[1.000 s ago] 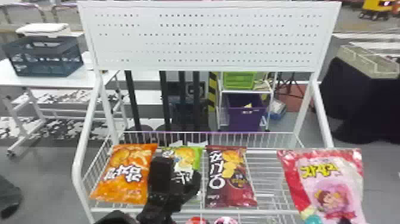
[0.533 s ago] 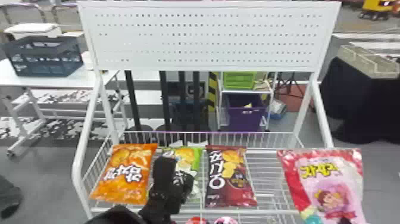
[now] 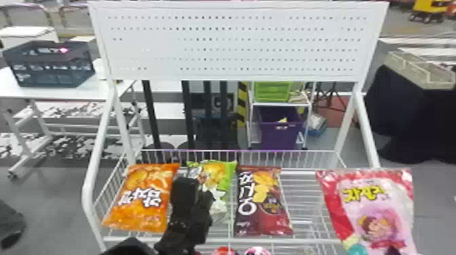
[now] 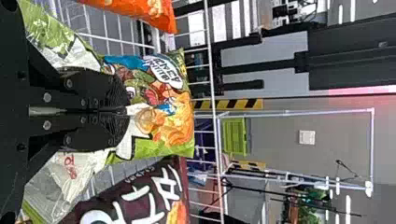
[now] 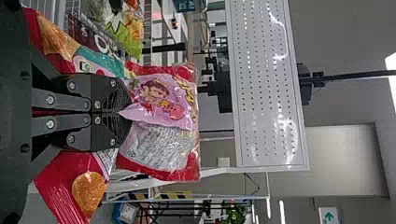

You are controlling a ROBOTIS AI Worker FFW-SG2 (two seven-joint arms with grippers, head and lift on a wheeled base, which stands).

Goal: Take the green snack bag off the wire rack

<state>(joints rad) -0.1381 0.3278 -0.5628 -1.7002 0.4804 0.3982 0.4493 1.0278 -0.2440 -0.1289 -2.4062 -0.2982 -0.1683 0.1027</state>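
Rack (image 3: 305,241): orange bag (image 3: 142,200), green bag (image 3: 224,181), maroon bag (image 3: 259,215)

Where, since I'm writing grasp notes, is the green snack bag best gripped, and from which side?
Probably mid-face on the green snack bag, pinched from above and the front: it lies face up, its film loose enough to fold, with the orange bag and dark red bag flanking its sides. The left tool is shut on it about there.
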